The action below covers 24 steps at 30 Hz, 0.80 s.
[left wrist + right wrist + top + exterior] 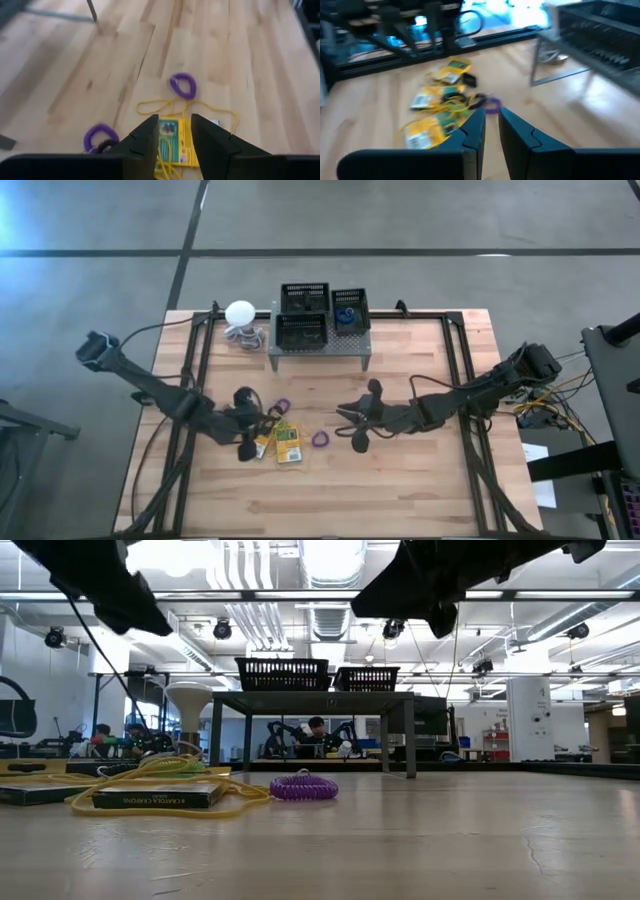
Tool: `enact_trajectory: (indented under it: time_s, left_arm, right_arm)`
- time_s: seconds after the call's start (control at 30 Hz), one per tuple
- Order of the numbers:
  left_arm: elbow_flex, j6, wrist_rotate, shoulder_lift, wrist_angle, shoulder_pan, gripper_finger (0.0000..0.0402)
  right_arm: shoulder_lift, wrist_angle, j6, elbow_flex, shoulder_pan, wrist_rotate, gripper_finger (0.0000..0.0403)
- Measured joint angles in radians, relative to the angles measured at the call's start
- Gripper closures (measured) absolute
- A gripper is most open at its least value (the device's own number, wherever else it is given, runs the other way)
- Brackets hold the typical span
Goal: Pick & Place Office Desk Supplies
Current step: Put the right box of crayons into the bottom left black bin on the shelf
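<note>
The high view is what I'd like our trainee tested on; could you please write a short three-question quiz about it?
1. True or false: both yellow-and-green boxes sit on the grey stand.
2. Which gripper is nearest those boxes? A) left gripper B) right gripper
3. What colour is the ring lying between the two grippers?

Key: 1 false, they lie on the table; 2 A; 3 purple.

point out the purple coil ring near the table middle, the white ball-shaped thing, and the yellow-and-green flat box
purple coiled plastic ring (320,440), high view, on its loop
white ball-shaped object (240,312), high view, top of the ball
yellow-and-green flat box (288,444), high view, middle of its face
</note>
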Motion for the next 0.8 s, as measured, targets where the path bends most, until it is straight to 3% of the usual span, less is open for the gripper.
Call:
enact_trajectory:
  time_s: [0.2,0.4,0.6,0.8]
  left_arm:
    - [0.002,0.000,0.020,0.049,0.000,0.011,0.0282]
    - [0.002,-0.035,0.032,0.043,-0.021,0.011,0.0282]
    - [0.003,-0.071,0.060,0.037,-0.066,0.009,0.0282]
    - [0.001,-0.079,0.063,0.039,-0.089,0.008,0.0282]
  right_arm:
    - [0.061,-0.004,0.112,0.031,-0.054,-0.220,0.0323]
    - [0.259,-0.045,0.115,0.222,-0.126,-0.411,0.0271]
    - [0.459,-0.315,0.098,0.479,-0.211,-0.516,0.0232]
    - [0.636,-0.489,0.023,0.706,-0.284,-0.684,0.0226]
